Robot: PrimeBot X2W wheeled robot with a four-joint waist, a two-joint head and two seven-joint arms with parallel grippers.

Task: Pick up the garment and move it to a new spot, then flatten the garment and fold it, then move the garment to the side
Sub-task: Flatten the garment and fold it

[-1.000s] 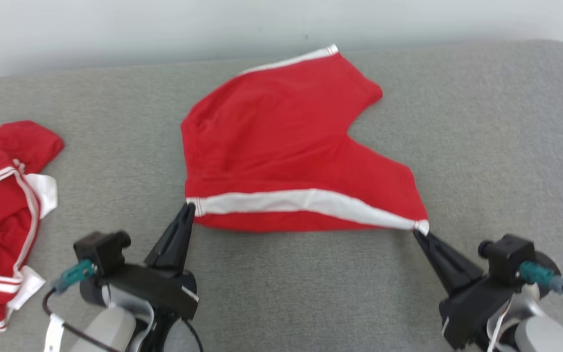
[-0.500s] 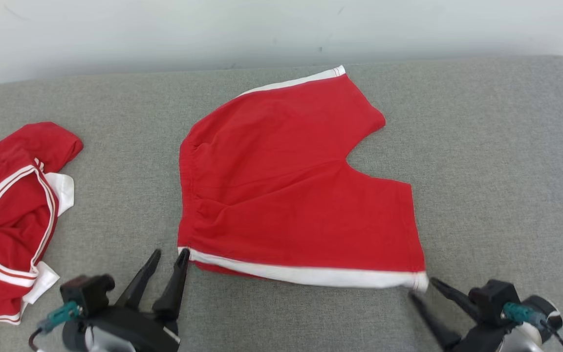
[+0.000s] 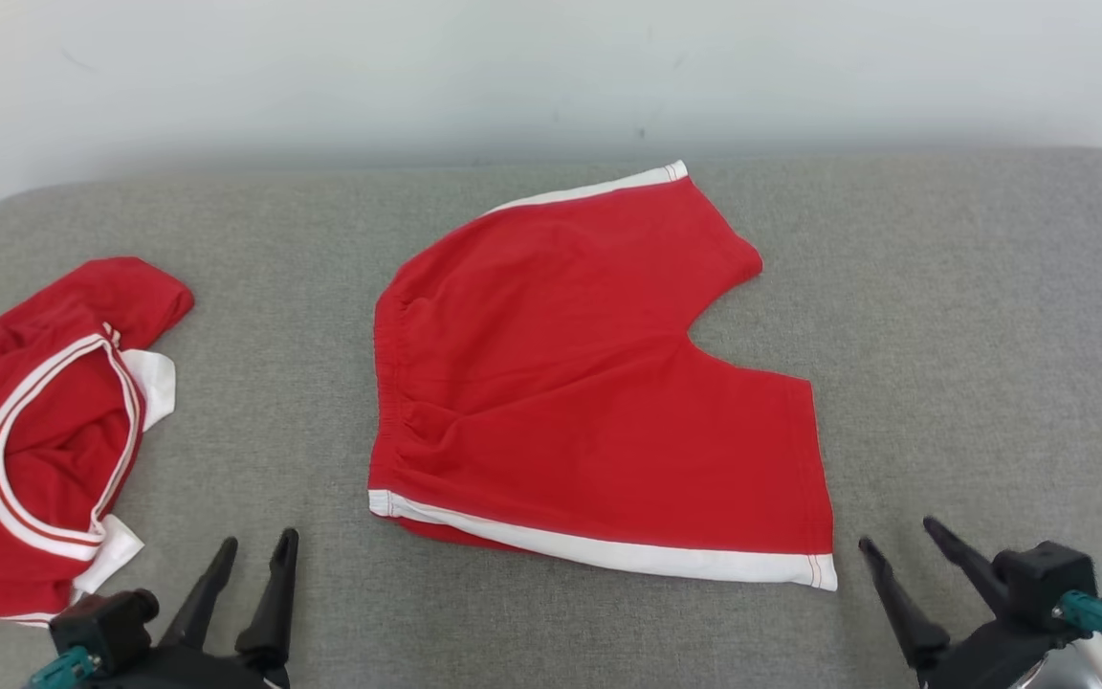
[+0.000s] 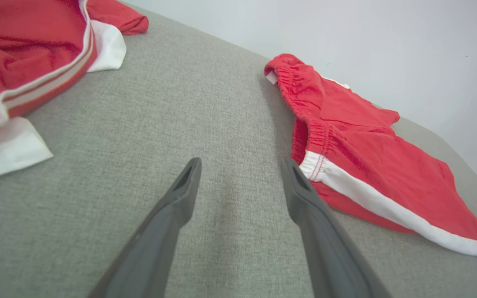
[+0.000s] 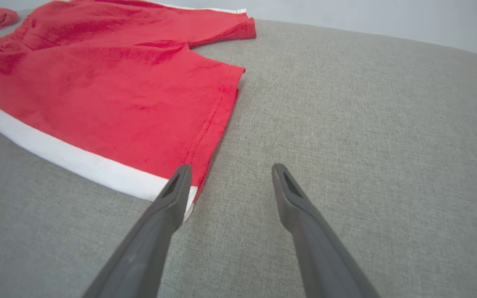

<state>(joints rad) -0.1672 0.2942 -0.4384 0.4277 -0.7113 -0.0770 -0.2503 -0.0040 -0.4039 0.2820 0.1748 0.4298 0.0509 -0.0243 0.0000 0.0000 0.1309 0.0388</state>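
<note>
Garment: red shorts (image 3: 589, 402) with white side stripes, spread flat in the middle of the grey bench (image 3: 972, 335), elastic waistband to the left, leg openings to the right.
Left gripper (image 3: 259, 538): jaws apart, holding nothing, near the waistband corner but clear of it.
Right gripper (image 3: 896, 533): jaws apart, holding nothing, just beside the near leg-hem corner.
Other cloth: red jersey (image 3: 44, 431) with white trim, crumpled at the bench's left edge.
Writing: a dark mark on the jersey, too small to read.

Red fabric shorts (image 5: 110, 87) with a white side stripe lie flat on the grey woven-fabric counter (image 5: 367, 124). The right hand (image 5: 230, 167) is at the shorts' striped hem corner, its dark tapered fingers (image 5: 168, 203) spread and empty. One fingertip overlaps that corner; contact is unclear.
</note>
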